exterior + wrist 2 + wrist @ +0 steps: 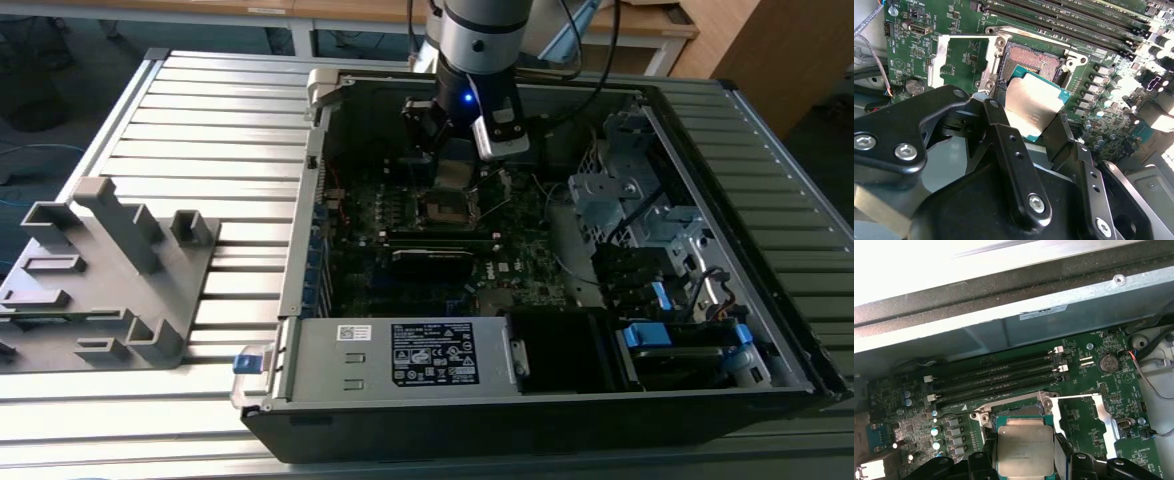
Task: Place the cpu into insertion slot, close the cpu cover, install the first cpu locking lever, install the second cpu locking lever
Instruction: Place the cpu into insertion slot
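My gripper [1029, 120] is shut on the cpu [1031, 105], a flat square chip with a dull grey metal top, clamped by its edges between two black fingers [987, 452]. The cpu hangs tilted just above the insertion slot [1031, 61], whose dark brownish centre lies uncovered inside a silvery rim. The cpu cover [941, 57], a thin silvery frame with a square window, is flipped open flat beside the slot. In the first wrist view the cpu [1025, 450] hides most of the slot [1016, 409], with the cover [1104, 412] alongside. In the exterior view the gripper [457, 168] hovers over the slot [450, 208].
The green motherboard [400, 280] lies inside an open computer case [307, 230]. Long black memory slots [999, 377] run beside the socket. A labelled metal box [400, 355] fills the case's near side, and drive bays [627, 190] stand at the exterior view's right. A grey fixture [107, 270] sits outside the case.
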Controlling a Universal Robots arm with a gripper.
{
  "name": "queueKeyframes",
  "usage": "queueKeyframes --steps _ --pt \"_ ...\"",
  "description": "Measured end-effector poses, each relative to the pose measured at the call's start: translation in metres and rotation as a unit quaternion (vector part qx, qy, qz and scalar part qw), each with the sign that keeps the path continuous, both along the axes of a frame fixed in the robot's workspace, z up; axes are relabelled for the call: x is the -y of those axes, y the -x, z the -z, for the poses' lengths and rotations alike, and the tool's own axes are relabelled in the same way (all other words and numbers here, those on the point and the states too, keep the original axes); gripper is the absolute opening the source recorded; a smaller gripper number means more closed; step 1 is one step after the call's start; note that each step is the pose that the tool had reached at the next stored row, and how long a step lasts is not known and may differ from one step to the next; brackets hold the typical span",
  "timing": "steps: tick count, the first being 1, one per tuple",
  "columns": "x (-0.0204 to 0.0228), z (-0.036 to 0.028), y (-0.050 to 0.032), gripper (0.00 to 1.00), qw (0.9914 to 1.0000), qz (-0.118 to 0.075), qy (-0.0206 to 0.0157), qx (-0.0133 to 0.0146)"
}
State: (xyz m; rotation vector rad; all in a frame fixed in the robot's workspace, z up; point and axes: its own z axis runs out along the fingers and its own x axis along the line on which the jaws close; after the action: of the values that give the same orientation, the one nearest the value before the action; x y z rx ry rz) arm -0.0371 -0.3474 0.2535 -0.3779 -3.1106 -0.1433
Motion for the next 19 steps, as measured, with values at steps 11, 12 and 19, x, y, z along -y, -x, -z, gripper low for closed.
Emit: queueKeyframes --steps 11,12,19 --pt "0.0000 0.0003 0.0000 0.54 0.99978 0.021 0.0000 0.0000" --pt "0.0000 0.0005 0.0000 0.54 0.99964 0.027 0.0000 0.0000" --pt "0.0000 0.0012 0.0000 0.54 0.99727 0.074 0.0000 0.0000"
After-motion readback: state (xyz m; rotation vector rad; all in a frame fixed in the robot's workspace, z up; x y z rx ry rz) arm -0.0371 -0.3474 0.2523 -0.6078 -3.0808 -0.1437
